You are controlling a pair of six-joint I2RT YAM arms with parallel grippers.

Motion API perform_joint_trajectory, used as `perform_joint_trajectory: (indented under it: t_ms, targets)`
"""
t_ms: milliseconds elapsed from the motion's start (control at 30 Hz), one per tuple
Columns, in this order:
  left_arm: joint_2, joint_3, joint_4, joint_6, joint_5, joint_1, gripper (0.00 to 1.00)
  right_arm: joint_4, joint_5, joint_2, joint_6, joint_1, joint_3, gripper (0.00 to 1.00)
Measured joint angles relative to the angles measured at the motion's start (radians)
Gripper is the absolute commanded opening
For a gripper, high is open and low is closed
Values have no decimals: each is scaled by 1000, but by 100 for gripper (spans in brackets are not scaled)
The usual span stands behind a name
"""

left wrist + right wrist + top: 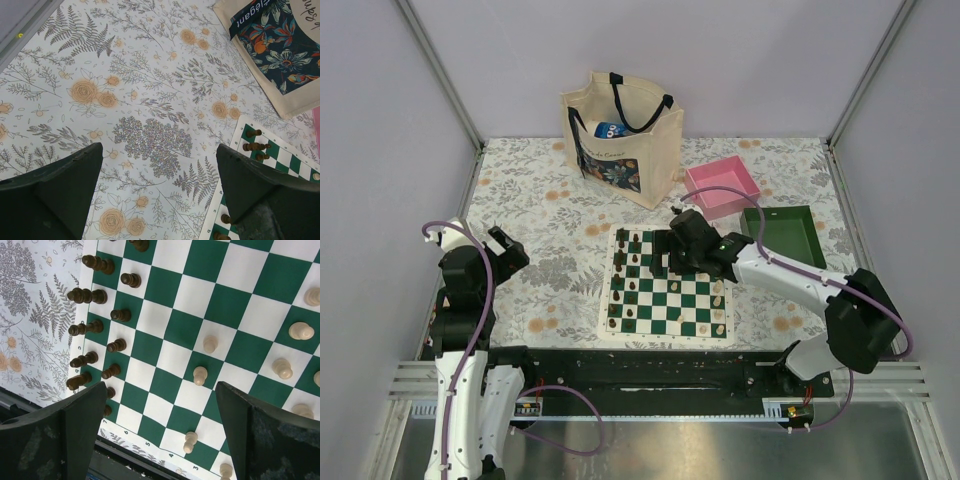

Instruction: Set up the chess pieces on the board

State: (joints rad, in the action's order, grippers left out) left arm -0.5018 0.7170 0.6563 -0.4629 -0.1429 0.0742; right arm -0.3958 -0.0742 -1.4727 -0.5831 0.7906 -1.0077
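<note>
Overhead, the board [675, 300] lies flat on the floral tabletop [540, 200], a little right of the frame's centre and just beyond the arms' bases. Dark pieces [625, 275] stand in two files along its left edge, and pale pieces [718, 300] stand along its right edge.

The right end effector [668, 250] hangs over the far part of the board with its fingers spread wide and nothing between them. Its wrist view shows the gap [161, 385] above bare squares of the board [225, 315]. The dark pieces [95, 327] sit at the left of that frame. Pale ones [300, 331] are dotted through the middle and right, several of them away from the edge rows.

The left end effector [508, 244] is at the left of the overhead frame, well apart from the board. It is also spread wide and empty [159, 147], above bare floral cloth. A board corner [290, 160] with a few dark pieces [255, 146] shows at the lower right of its wrist view.

A cream tote bag [625, 135] stands at the top centre. A pink tray [723, 188] and a green tray [788, 235] sit in the upper right.
</note>
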Motion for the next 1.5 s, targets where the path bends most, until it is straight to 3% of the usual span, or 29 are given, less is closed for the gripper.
perform_joint_trajectory:
  t_ms: [367, 633, 1000, 1500]
  targets:
    - [0, 0, 0, 0, 0, 0, 99, 141, 0, 56, -2, 0, 105, 99]
    - [1, 0, 0, 0, 0, 0, 99, 114, 19, 9, -2, 0, 28, 98]
    - [3, 0, 0, 0, -3, 0, 99, 105, 104, -73, -6, -1, -15, 75]
    - [5, 0, 0, 0, -2, 1, 99, 75, 119, -102, -10, -1, -43, 76]
